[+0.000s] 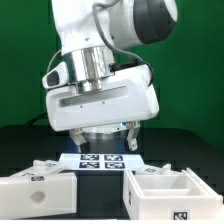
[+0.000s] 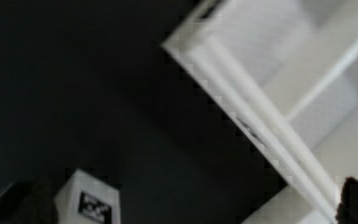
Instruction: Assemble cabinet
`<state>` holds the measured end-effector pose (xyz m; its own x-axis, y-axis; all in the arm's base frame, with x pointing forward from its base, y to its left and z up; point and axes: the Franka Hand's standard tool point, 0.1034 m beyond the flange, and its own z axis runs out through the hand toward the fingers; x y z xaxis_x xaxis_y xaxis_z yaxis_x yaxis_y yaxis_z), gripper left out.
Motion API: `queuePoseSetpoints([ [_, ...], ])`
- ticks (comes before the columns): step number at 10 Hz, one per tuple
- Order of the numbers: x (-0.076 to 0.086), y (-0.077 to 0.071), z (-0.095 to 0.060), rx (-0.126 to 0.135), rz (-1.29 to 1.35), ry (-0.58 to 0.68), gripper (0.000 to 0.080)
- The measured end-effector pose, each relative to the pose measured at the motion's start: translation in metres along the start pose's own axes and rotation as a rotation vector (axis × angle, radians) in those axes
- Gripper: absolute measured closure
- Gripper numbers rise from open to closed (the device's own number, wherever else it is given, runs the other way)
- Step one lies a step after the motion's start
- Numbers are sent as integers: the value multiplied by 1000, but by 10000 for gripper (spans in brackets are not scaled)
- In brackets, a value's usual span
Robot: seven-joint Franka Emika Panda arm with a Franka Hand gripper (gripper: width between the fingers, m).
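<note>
Two white cabinet parts lie nearest on the black tabletop (image 1: pixel 18 148): a slab panel (image 1: pixel 40 190) with a round hole at the exterior view's left, and an open cabinet box (image 1: pixel 165 192) with a square tag (image 1: pixel 181 215) on its front wall at the exterior view's right, the two apart. Behind the gap between them lies the marker board (image 1: pixel 100 160). Over it hangs the gripper (image 1: pixel 110 143), jaws spread wide and holding nothing. Farther back rises the arm (image 1: pixel 100 60) before a green backdrop (image 1: pixel 20 60). The wrist view shows a white cabinet edge (image 2: pixel 265 100); which part it belongs to I cannot tell.
</note>
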<state>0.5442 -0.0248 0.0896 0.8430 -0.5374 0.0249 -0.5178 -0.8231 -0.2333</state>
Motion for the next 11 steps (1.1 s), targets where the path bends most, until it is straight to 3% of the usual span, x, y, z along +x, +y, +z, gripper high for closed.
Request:
queuePoseSetpoints([
  [4, 0, 6, 2, -10, -300, -2, 2],
  [6, -9, 49, 6, -54, -685, -20, 2],
  [8, -7, 71, 4, -134, -944, 41, 2],
  [9, -12, 71, 7, -125, -949, 17, 2],
  [11, -10, 73, 7, -136, -1055, 9, 2],
])
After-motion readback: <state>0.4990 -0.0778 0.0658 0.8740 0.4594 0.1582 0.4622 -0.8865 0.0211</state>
